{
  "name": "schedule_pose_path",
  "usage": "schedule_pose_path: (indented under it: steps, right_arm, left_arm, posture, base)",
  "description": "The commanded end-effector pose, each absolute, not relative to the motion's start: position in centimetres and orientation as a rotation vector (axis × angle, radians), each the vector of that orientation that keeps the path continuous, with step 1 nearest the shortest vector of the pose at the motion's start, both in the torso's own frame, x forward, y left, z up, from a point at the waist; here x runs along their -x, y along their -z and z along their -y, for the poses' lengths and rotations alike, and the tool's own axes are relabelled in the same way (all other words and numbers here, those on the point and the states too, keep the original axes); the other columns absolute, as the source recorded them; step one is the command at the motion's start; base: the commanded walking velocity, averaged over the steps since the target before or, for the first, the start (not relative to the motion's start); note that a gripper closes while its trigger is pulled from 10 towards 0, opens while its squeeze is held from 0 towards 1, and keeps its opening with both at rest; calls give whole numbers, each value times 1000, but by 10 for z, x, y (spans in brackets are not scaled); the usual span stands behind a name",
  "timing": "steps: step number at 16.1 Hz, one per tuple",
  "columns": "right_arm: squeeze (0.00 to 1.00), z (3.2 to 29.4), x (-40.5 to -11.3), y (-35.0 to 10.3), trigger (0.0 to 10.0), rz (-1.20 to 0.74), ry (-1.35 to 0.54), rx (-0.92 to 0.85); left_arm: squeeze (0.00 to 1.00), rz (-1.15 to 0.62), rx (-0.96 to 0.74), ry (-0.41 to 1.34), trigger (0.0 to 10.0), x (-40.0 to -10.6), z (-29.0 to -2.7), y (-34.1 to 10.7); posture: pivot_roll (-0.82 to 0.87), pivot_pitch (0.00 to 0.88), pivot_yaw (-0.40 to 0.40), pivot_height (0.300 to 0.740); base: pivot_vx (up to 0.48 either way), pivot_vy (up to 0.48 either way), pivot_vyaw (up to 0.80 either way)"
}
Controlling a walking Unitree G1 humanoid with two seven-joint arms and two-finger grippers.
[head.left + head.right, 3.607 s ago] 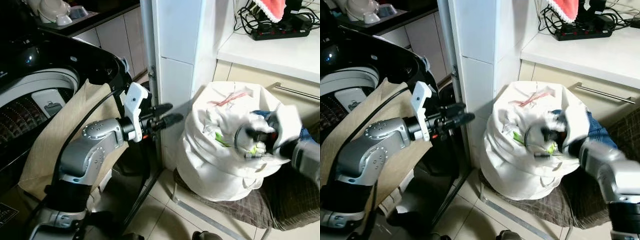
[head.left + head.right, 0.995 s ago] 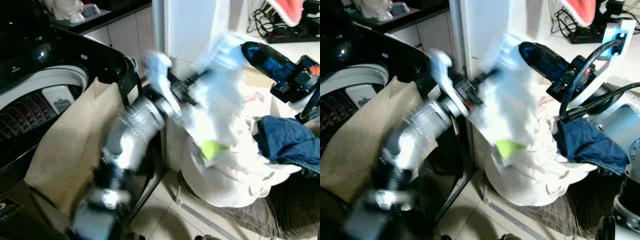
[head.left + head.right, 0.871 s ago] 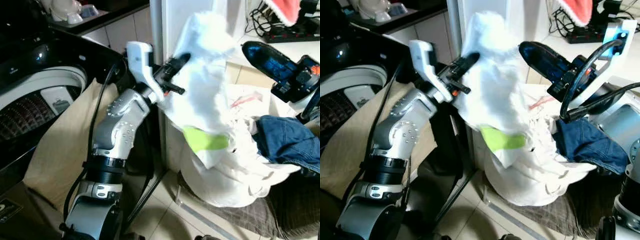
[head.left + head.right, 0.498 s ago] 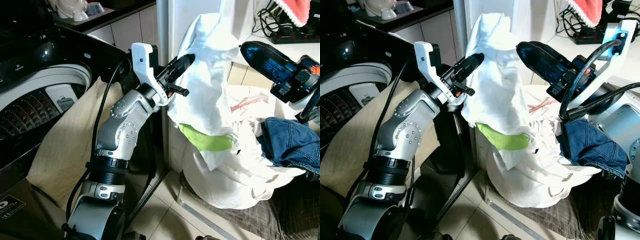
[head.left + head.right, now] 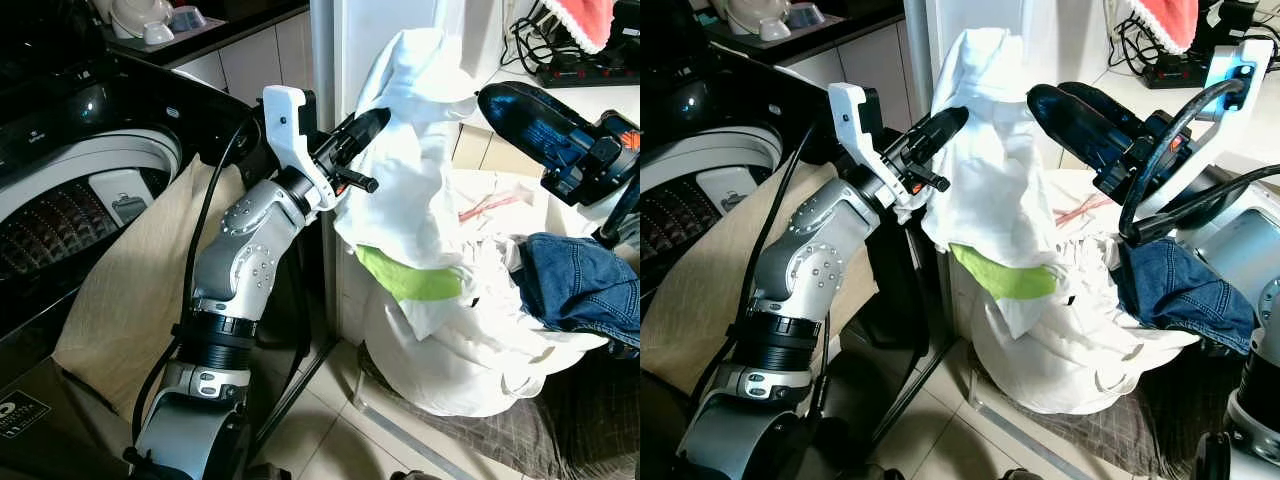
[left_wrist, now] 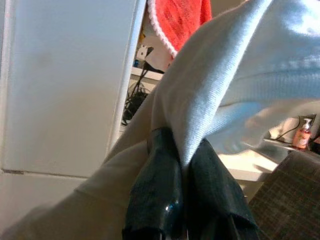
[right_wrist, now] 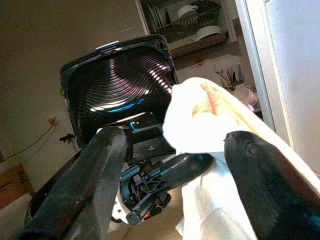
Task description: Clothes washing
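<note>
silver dimpled left arm [image 5: 240, 260], white wrist bracket [image 5: 285, 125], black cable [image 5: 200, 240]

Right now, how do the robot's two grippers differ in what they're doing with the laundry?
The left gripper has its fingers shut on the white garment, lifted above the laundry bag; the right gripper has its fingers spread open and holds nothing. The left comes in from the washing machine side, the right from over the jeans. Both are raised by the garment.

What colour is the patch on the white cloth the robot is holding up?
Bright lime green patch on the white cloth, clearest in the left eye view.
</note>
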State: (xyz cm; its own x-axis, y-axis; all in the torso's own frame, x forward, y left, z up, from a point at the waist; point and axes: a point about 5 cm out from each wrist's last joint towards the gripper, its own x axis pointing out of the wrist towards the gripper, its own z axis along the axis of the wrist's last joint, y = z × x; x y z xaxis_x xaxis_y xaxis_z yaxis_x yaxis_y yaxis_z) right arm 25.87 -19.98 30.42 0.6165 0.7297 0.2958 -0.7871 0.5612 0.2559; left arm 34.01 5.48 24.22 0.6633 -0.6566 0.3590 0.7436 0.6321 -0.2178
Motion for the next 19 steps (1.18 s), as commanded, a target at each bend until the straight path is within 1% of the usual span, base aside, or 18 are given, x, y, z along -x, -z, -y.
schedule_pose_path:
  steps: [1, 2, 3, 4, 7, 9, 10, 11, 12, 13, 14, 15, 16, 17, 18, 19]
  right_arm:
    - [0, 195, -260, -302, 10000, 165, -858, -329]
    - [0, 193, -264, -298, 10000, 156, -820, -303]
    - [0, 193, -266, -295, 10000, 149, -794, -285]
    - [0, 193, -268, -294, 10000, 144, -781, -274]
    - [0, 192, -268, -293, 10000, 145, -778, -271]
    - [0, 192, -269, -292, 10000, 151, -774, -266]
    - [0, 191, -268, -292, 10000, 154, -779, -264]
    - [0, 190, -267, -292, 10000, 151, -791, -260]
    - [0, 189, -267, -291, 10000, 148, -799, -256]
    - [0, 186, -267, -289, 10000, 142, -804, -247]
    - [0, 186, -268, -289, 10000, 141, -799, -244]
    - [0, 185, -269, -288, 10000, 140, -792, -239]
    - [0, 185, -269, -288, 10000, 139, -790, -237]
    - [0, 182, -268, -288, 10000, 137, -791, -235]
    - [0, 175, -267, -285, 10000, 119, -806, -217]
    - [0, 170, -265, -283, 10000, 106, -817, -205]
  left_arm:
    - [0, 361, 155, 747, 0, -360, -90, -276]
    - [0, 410, 22, 733, 0, -367, -108, -299]
    - [0, 437, -47, 729, 0, -370, -119, -315]
    - [0, 453, -76, 741, 0, -369, -122, -322]
    - [0, 459, -65, 738, 0, -370, -121, -321]
    - [0, 510, -101, 643, 0, -376, -133, -333]
    - [0, 480, -118, 679, 0, -378, -134, -335]
    - [0, 449, -154, 750, 0, -375, -129, -332]
    - [0, 422, -184, 761, 0, -375, -128, -329]
    - [0, 394, -287, 638, 0, -384, -140, -329]
    - [0, 406, -415, 334, 0, -398, -176, -347]
    - [0, 490, -610, -25, 0, -395, -219, -387]
    - [0, 547, -709, -176, 0, -388, -235, -408]
    - [0, 640, -832, -373, 0, -373, -253, -437]
    - [0, 639, -918, -453, 0, -367, -262, -448]
    - [0, 627, -957, -484, 0, -367, -265, -449]
  posture:
    - [-163, 0, 86, 740]
    - [-163, 0, 86, 740]
    - [-163, 0, 86, 740]
    - [-163, 0, 85, 740]
    - [-164, 0, 87, 740]
    - [-164, 0, 87, 740]
    - [-159, 0, 86, 740]
    - [-158, 0, 85, 740]
    - [-158, 0, 85, 740]
    - [-160, 0, 84, 740]
    - [-157, 0, 83, 740]
    - [-157, 0, 87, 740]
    - [-157, 0, 87, 740]
    - [-159, 0, 89, 740]
    - [-163, 0, 92, 740]
    - [-165, 0, 94, 740]
  base:
    - [0, 0, 0]
    - [0, 0, 0]
    - [0, 0, 0]
    - [0, 0, 0]
    - [0, 0, 0]
    - [0, 0, 0]
    - [0, 0, 0]
    - [0, 0, 0]
    - [0, 0, 0]
    - [0, 0, 0]
    - [0, 0, 0]
    - [0, 0, 0]
    - [0, 0, 0]
    - [0, 0, 0]
    - [0, 0, 0]
    - [0, 0, 0]
